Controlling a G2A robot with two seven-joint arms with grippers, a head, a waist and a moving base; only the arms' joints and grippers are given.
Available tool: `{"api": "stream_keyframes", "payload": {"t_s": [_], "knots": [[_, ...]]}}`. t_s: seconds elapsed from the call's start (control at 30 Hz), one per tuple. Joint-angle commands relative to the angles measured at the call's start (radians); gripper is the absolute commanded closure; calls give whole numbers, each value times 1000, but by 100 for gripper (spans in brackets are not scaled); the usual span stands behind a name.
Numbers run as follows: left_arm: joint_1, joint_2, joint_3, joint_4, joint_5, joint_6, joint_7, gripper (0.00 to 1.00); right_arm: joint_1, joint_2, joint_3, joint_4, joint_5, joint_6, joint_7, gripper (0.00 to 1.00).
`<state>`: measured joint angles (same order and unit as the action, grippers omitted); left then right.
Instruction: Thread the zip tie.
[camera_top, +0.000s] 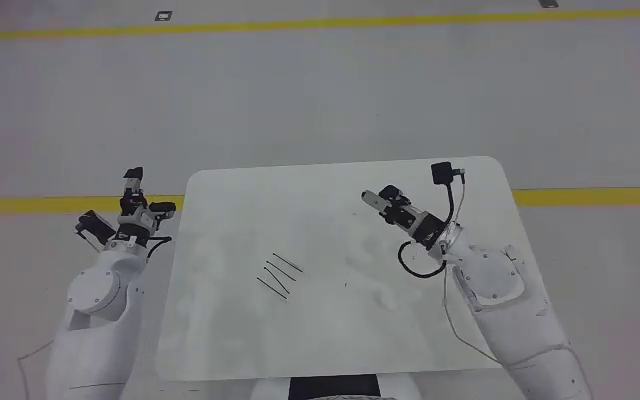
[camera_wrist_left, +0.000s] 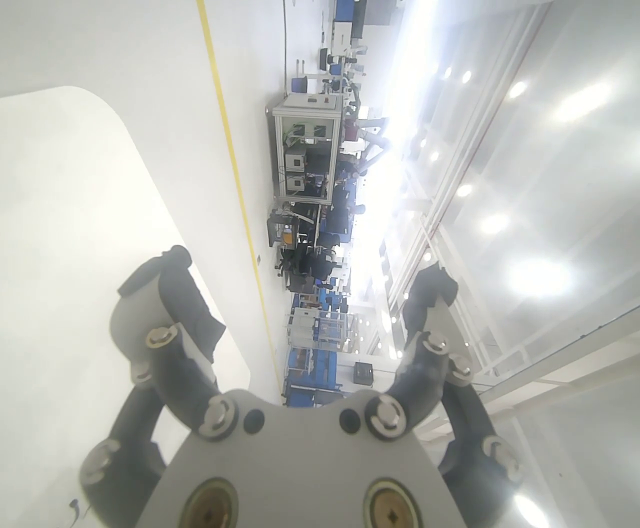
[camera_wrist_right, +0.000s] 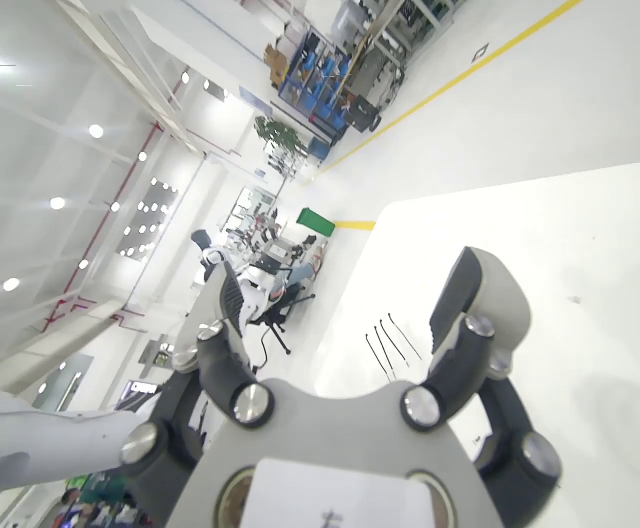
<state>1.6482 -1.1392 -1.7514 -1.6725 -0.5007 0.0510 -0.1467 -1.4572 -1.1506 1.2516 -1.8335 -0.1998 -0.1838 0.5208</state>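
Light grey floor (camera_top: 320, 100) surrounds a white table (camera_top: 400, 320) with rounded corners. One yellow line (camera_top: 320, 22) runs across the top of the top view, and a second yellow stripe (camera_top: 60, 204) passes behind the table at middle height.

On the table, a little to the lower left of its centre, lie several thin black zip ties (camera_top: 278, 275). They lie flat and close together, roughly parallel, slanting from upper left to lower right. I cannot tell exactly how many they are, or whether some of them touch each other. Both grippers are apart from them.

The left gripper (camera_wrist_left: 302, 287) is at the left side of the top view, outside the left edge of the table and above the floor. Its two dark fingers (camera_wrist_left: 170, 300) are spread wide apart and nothing is between them.

The right gripper (camera_top: 378, 198) is over the upper right part of the table, well apart from the zip ties, and it points toward the upper left of the frame. In the right wrist view its fingers (camera_wrist_right: 457, 295) also stand wide apart and hold nothing. The zip ties are seen on the table farther off, in the gap between the fingers.
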Motion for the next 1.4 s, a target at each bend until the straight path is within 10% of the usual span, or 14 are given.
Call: {"api": "stream_keyframes", "payload": {"t_s": [0.0, 0.53, 1.0, 1.37], "knots": [[0, 0, 0, 0, 0, 0, 0, 0, 14, -5, -53, 15, -42, 8, -6, 0], [0, 0, 0, 0, 0, 0, 0, 0, 24, -7, -78, 17, -74, 5, 7, 0], [0, 0, 0, 0, 0, 0, 0, 0, 432, -89, -428, 270, -222, 53, 183, 0], [0, 0, 0, 0, 0, 0, 0, 0, 448, -92, -454, 265, -272, 34, 195, 0]]}}
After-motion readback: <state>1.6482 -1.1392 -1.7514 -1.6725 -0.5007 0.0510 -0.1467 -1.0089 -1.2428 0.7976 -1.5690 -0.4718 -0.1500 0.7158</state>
